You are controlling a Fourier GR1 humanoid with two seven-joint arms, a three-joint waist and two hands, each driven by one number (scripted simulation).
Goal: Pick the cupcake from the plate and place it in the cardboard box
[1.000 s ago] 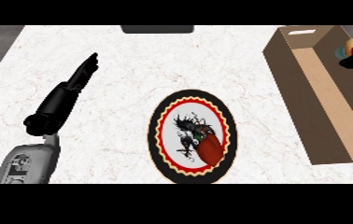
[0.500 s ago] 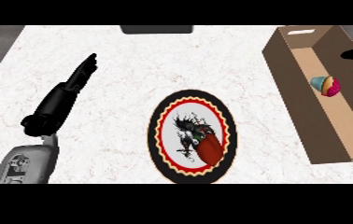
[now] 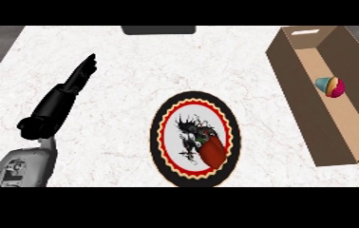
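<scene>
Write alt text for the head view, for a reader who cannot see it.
A cupcake lies inside the open cardboard box at the right edge of a white marble counter. A round patterned plate sits mid-counter with no cupcake on it. The left hand rests at the left, fingers straight; the right hand is out of view.

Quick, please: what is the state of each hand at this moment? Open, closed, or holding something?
Left hand: open, fingers straight, holding nothing, over the counter at the left.
Right hand: not in view, so it cannot be told.
</scene>
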